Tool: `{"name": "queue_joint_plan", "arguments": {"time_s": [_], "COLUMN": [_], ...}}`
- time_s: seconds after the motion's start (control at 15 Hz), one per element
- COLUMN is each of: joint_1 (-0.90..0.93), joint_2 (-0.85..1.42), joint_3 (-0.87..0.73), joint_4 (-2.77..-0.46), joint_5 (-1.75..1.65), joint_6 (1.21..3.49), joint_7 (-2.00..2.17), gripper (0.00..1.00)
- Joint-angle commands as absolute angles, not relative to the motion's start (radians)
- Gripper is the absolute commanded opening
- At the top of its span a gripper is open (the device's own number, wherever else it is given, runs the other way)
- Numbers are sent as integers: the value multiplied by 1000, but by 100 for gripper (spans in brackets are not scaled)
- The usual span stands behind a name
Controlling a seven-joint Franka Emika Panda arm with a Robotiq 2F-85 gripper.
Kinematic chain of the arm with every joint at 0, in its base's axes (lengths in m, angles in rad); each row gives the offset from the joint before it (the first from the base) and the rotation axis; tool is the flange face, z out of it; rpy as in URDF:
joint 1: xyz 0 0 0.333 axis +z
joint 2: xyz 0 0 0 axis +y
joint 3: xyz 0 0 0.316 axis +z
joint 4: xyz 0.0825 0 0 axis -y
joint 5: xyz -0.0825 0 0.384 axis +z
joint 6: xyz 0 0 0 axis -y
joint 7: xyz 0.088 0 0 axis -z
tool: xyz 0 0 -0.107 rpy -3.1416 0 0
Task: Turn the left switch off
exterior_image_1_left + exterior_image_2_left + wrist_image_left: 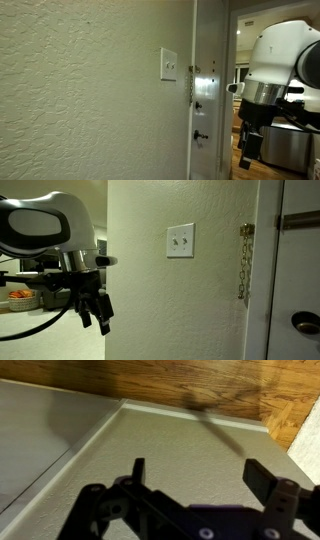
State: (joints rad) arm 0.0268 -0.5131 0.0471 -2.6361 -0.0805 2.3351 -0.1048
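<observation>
Hanging low and well apart from the wall, the Robotiq gripper (pixel 96 320) is shown with its jaws spread wide and nothing held between them; in the wrist view bare wall, baseboard and wood floor are seen past the fingers (pixel 138 472). The left switch (pixel 175 241) is found in the white switch plate (pixel 180 241), mounted on the textured wall (pixel 150 300) above gripper level and beside the door frame. Trouble is judged likely if the open jaws are brought flat against the plate: both toggles could be pushed at once, or the right switch (pixel 185 241) could be flipped instead, since the two sit just beside each other. The chain latch (pixel 243 260) near the plate could be snagged by a wide approach, and the plate could be strained by too hard a press. Counted: one arm, one gripper, one switch plate, two toggles, one chain latch, one dark door handle (pixel 200 135).
</observation>
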Motion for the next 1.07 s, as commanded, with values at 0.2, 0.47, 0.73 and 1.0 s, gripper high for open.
{"name": "queue_joint_plan", "arguments": {"time_s": [0.2, 0.47, 0.73, 1.0], "joint_1": [34, 24, 17, 9], "joint_2": [-510, -493, -449, -364], "joint_3": [40, 39, 28, 6], "joint_4": [-2630, -2581, -2502, -2397], "joint_5": [-86, -90, -91, -87], "joint_6": [2331, 2326, 2335, 2354], "joint_7": [-98, -87, -93, -103], "gripper": [100, 100, 100, 100]}}
